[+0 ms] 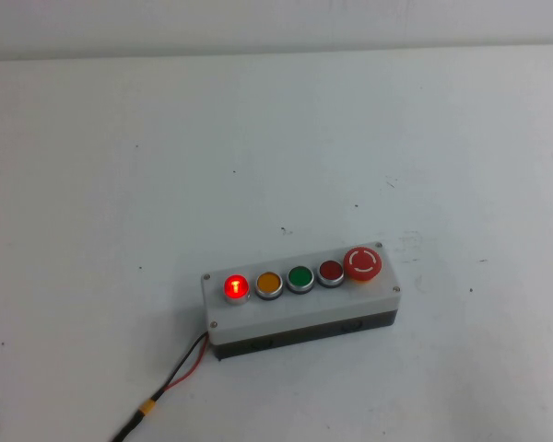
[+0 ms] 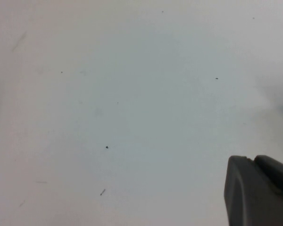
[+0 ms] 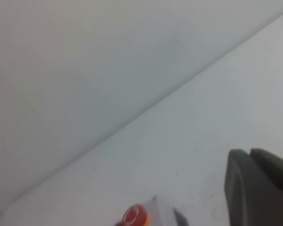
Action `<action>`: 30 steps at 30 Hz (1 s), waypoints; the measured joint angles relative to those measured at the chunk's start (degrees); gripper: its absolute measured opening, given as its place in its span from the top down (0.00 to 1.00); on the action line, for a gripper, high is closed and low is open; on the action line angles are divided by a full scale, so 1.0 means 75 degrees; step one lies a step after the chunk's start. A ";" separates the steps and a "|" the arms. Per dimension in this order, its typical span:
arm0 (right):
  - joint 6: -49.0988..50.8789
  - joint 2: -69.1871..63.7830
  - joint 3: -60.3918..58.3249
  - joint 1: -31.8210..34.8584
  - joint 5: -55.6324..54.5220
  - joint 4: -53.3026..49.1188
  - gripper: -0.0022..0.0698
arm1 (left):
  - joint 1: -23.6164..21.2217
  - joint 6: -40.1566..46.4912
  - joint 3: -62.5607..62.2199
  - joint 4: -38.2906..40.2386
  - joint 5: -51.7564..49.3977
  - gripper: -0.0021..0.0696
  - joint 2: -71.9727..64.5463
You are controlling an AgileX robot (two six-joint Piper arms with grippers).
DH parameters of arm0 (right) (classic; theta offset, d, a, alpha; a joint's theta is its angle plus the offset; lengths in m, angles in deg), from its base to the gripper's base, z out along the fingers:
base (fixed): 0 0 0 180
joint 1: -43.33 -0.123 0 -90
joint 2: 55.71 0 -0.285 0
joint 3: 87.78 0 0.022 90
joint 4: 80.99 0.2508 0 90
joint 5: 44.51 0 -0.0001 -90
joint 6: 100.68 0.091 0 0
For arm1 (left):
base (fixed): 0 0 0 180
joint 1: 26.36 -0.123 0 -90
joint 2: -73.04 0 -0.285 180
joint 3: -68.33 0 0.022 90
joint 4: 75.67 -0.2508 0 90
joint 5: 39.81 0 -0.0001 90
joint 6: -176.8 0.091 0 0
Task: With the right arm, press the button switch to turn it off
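The button switch (image 1: 236,287) glowed bright red at the end of the grey box (image 1: 304,308) farthest from the mushroom button (image 1: 363,263), with the amber button (image 1: 268,283) just beside it and the green and dark-red buttons further along the row. The box lay on the white desk (image 1: 120,184), its wires (image 1: 175,373) leaving the switch's end. The right hand (image 3: 259,188) showed only as a dark edge in its wrist view, the mushroom button low in that view; it was shut. The left hand (image 2: 257,190) hung over bare desk, likewise shut. A good press probably needed a straight descent onto the lit cap, clear of the amber neighbour.
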 joint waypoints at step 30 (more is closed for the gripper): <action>0.0176 -1.0771 0.8208 -0.4793 0.6226 -0.4076 0.99 | 0.0000 0.0000 0.0000 -0.0013 0.0000 0.97 0.0000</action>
